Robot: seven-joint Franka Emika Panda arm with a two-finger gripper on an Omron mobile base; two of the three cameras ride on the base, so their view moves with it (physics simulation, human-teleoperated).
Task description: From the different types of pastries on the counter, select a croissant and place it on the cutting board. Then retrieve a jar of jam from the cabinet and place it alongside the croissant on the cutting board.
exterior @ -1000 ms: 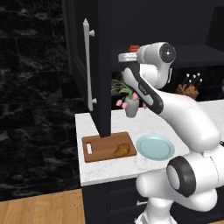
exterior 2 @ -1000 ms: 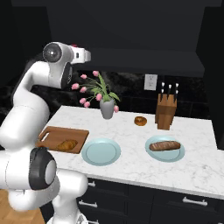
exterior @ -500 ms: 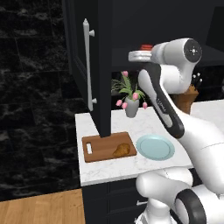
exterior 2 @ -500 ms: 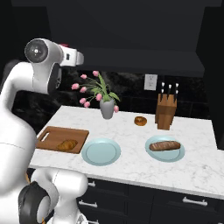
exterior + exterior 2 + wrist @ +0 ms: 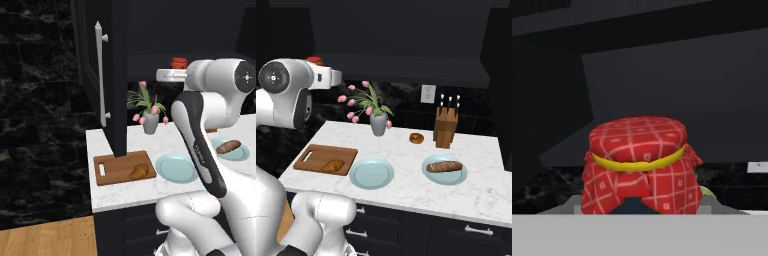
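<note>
OK, pincer (image 5: pixel 637 207) closed on the jar of jam (image 5: pixel 639 165), held high in front of the open cabinet (image 5: pixel 100 75), well above the bench (image 5: pixel 406 175). Jar has a red checked cloth cover with a yellow band. Croissant (image 5: pixel 140 171) lies on the cutting board (image 5: pixel 117 167) at the bench's left end, just beside a teal plate (image 5: pixel 175 167).

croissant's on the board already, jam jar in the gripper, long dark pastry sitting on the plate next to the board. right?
Not quite. The long dark pastry lies on the far plate; the plate beside the cutting board holds nothing, per the right base view. The croissant is on the board, and the gripper is shut on the jam jar.
</note>
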